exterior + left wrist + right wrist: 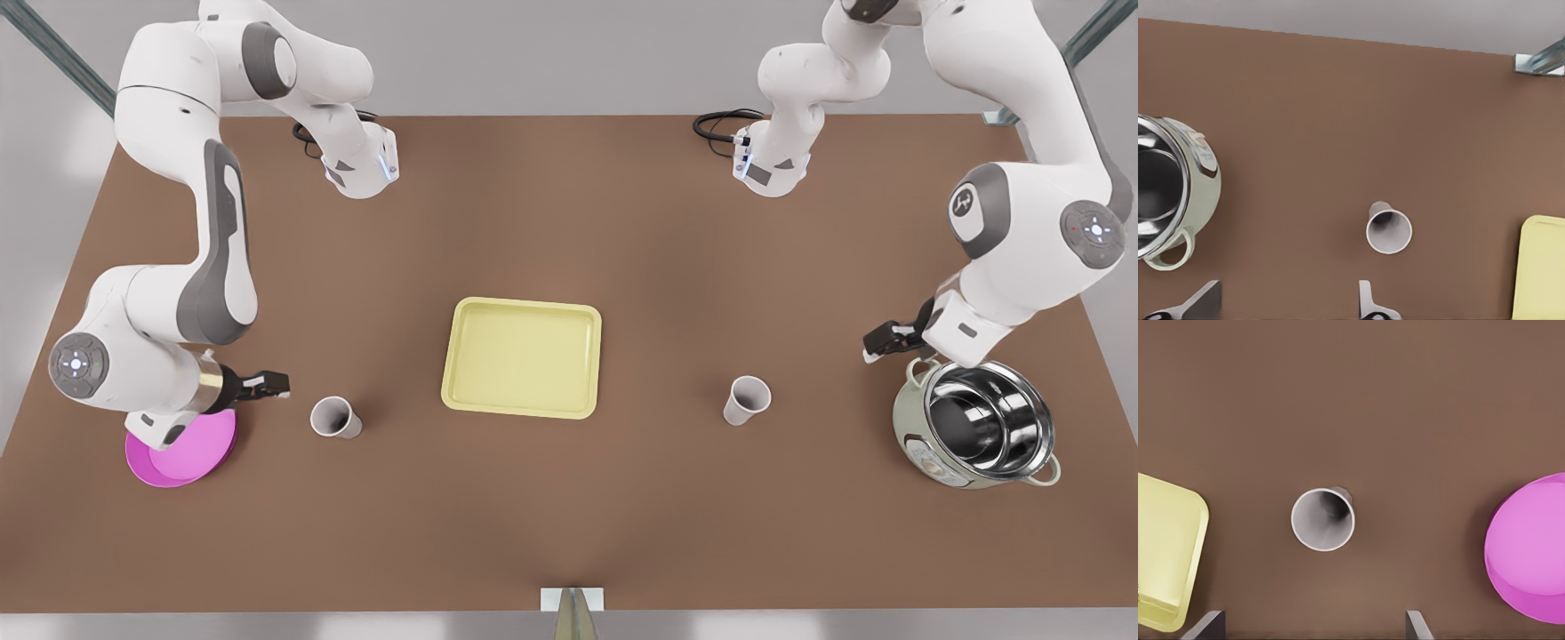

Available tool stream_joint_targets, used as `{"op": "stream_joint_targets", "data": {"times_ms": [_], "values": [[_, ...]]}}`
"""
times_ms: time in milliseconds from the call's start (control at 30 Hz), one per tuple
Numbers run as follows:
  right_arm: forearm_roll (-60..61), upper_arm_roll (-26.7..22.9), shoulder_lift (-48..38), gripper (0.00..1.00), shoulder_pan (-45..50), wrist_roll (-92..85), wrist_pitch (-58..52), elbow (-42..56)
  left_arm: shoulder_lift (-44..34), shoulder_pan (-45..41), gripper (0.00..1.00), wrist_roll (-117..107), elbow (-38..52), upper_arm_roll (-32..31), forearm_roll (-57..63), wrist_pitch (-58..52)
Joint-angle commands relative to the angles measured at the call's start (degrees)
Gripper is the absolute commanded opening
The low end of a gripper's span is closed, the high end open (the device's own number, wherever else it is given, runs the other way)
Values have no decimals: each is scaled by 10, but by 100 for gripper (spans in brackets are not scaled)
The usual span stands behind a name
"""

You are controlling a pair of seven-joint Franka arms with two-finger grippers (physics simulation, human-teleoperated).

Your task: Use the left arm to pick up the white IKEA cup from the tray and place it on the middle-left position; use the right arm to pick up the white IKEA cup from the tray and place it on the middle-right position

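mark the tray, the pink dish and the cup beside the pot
tray (522, 356), front view, bare middle of its floor.
pink dish (191, 453), front view, its flat top face.
cup beside the pot (745, 399), front view, its side wall just under the rim.

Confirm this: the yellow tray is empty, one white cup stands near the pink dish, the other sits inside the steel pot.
Wrong on the second cup: it stands on the table between the steel pot and the tray, not inside the pot. The front view shows it.
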Motion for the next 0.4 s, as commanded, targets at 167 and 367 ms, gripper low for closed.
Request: {"op": "stream_joint_targets", "data": {"times_ms": [167,367], "values": [[0,1,-1,100,1,0,-25,1,18,-8,100,55,8,-5,23,7],[0,1,-1,100,1,1,-25,1,20,-9,100,55,9,-5,26,7]]}}
